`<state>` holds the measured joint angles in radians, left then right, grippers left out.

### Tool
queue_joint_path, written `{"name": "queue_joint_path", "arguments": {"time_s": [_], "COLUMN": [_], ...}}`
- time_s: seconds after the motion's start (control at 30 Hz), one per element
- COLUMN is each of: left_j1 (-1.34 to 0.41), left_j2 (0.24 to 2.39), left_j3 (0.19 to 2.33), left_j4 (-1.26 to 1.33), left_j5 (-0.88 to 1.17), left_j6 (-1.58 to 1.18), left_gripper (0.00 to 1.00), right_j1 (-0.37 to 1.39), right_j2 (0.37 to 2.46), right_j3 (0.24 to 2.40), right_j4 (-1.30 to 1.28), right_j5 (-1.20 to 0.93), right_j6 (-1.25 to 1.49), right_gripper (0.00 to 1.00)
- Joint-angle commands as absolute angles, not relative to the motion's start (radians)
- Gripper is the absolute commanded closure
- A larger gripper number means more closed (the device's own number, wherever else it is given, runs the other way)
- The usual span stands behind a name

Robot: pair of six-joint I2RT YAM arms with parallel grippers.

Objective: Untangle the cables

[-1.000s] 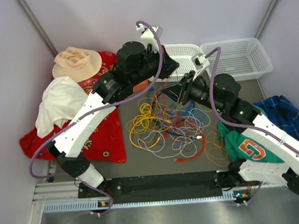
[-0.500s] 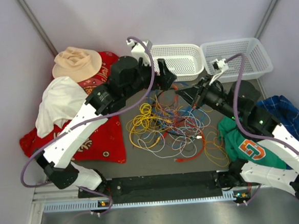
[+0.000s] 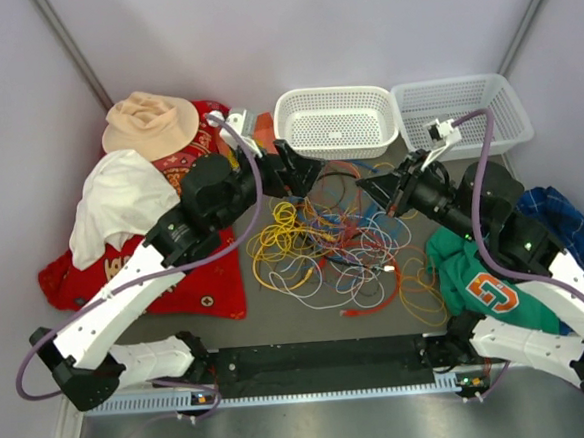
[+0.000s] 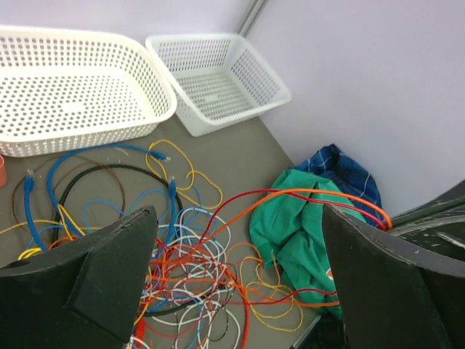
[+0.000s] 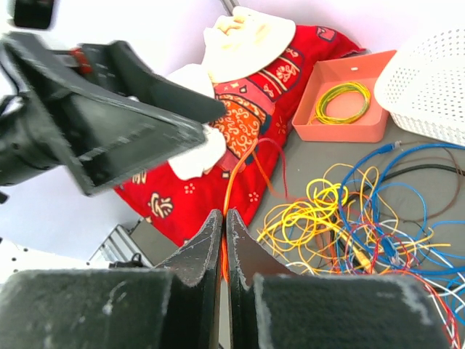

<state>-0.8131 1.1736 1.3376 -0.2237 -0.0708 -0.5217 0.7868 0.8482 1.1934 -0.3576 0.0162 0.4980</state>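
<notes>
— Entry one, right gripper?
— Right gripper (image 5: 222,218): fingers pressed together, pinching two cables, one red and one orange, that run off toward the heap.
— Left gripper?
— Left gripper (image 4: 236,218): fingers spread wide, nothing between them, held over the heap's far side.
— The cables?
— Cables (image 3: 324,242): one tangled heap, mid-table (image 3: 279,315). Thin overlapping loops in yellow, red, orange, white, blue and black, some ending in small plugs. Red cloth (image 3: 211,275) to the left, green garment (image 3: 456,268) to the right, two white baskets (image 3: 335,92) beyond.
</notes>
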Motion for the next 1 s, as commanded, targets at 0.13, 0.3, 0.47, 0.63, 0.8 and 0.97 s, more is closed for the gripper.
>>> {"name": "queue_joint_path", "arguments": {"time_s": [0.13,0.3,0.47,0.63,0.8,0.97], "left_j1": [-0.808,-0.81,-0.81,-0.81,-0.81,-0.81], "left_j2": [1.039,1.052,1.103,1.158,1.206,1.187], "left_j3": [1.22,1.157,1.088,1.072,1.106,1.1], "left_j4": [-0.029,0.027,0.133,0.208,0.239,0.247], "left_j5": [-0.081,-0.005,0.107,0.097,0.092,0.048], "left_j6": [-0.489,-0.442,-0.407,-0.37,-0.342,-0.319], "left_gripper": [0.01,0.01,0.03,0.05,0.22,0.77], "right_j1": [0.779,0.779,0.779,0.779,0.779,0.781], "right_j2": [0.81,0.811,0.825,0.833,0.828,0.821], "right_j3": [1.226,1.246,1.291,1.322,1.325,1.313], "right_j4": [-0.368,-0.371,-0.393,-0.405,-0.419,-0.434], "right_j5": [0.044,0.022,-0.023,-0.063,-0.069,-0.045], "right_j6": [0.486,0.5,0.523,0.54,0.549,0.543], "right_gripper": [1.0,1.0,1.0,1.0,1.0,1.0]}}
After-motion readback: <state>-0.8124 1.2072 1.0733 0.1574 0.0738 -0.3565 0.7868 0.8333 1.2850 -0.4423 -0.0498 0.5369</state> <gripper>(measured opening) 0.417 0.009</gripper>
